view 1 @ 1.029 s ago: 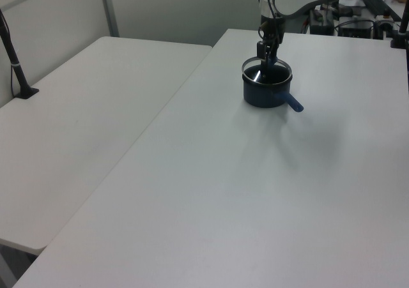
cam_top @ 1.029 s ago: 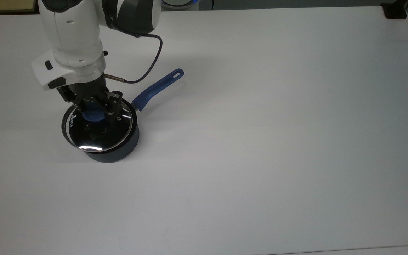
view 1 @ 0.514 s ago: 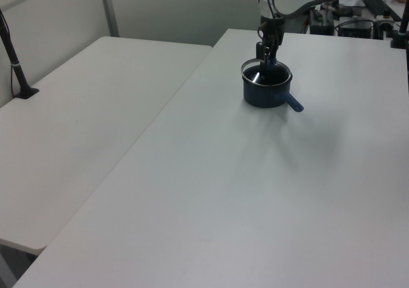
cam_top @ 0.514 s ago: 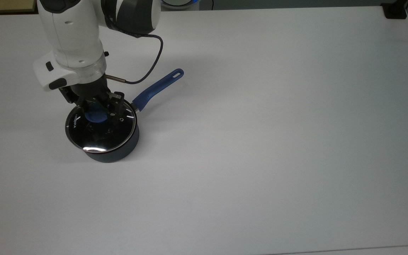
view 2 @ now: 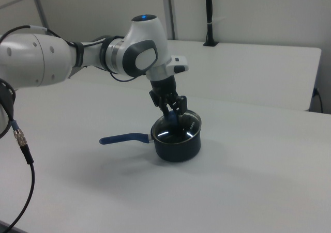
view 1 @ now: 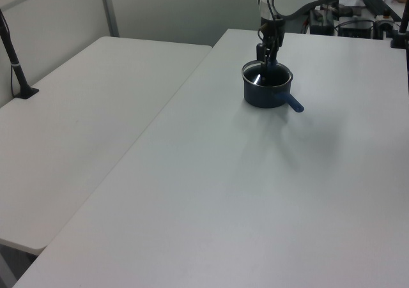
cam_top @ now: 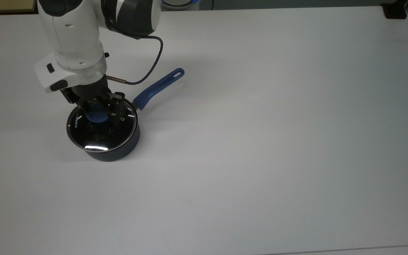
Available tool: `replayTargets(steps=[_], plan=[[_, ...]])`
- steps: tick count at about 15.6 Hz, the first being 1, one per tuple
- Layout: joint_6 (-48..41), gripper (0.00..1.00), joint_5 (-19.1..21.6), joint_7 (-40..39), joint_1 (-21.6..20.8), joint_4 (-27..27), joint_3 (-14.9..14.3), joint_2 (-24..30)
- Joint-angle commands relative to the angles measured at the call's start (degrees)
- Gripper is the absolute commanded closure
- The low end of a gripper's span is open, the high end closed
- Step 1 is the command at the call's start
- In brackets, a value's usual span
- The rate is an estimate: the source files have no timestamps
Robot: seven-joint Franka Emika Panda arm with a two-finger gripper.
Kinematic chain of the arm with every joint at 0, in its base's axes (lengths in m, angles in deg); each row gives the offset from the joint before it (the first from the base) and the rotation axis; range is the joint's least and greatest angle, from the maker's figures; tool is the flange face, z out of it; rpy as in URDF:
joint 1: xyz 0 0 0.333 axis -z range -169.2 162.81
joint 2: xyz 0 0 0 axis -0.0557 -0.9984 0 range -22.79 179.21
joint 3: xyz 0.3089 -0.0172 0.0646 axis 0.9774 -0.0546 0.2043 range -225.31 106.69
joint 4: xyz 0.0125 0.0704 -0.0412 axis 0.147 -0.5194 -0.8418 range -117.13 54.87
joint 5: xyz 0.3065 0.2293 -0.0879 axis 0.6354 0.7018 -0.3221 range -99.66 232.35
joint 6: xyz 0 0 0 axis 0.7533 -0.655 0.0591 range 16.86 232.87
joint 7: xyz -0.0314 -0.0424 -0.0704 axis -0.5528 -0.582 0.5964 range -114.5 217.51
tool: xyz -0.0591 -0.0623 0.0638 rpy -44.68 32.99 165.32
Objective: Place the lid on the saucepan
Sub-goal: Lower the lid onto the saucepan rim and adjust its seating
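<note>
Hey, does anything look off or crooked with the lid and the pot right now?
Nothing stands out. The lid sits roughly level on the saucepan, its rim lined up with the pot's edge, and the pincer is shut on the lid's blue knob. The table shows no spill or damage.

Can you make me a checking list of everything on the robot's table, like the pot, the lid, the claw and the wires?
Surface: plain white table, bare apart from the pot; a second white table stands beside it at the left view's left.
Job's things: small dark navy saucepan with a long blue handle; round clear glass lid with a metal rim and blue knob sits over the pan's mouth.
Clutter: nothing seen.
Claw: black two-finger claw shut on the lid's blue knob.
Cables: dark cable loops from the white arm's wrist; another cable hangs at the right view's left.
Surroundings: black post on the far table, grey partition walls behind.
</note>
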Motion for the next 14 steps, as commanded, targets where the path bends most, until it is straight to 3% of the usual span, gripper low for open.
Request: replayTargets(steps=[1, 14], plan=[[-3.29, 0.60, 1.46, -2.31, -0.41, -0.59, -0.59, 0.64], [-3.56, 0.59, 1.90, -3.19, -0.32, -2.26, -0.50, 0.55]])
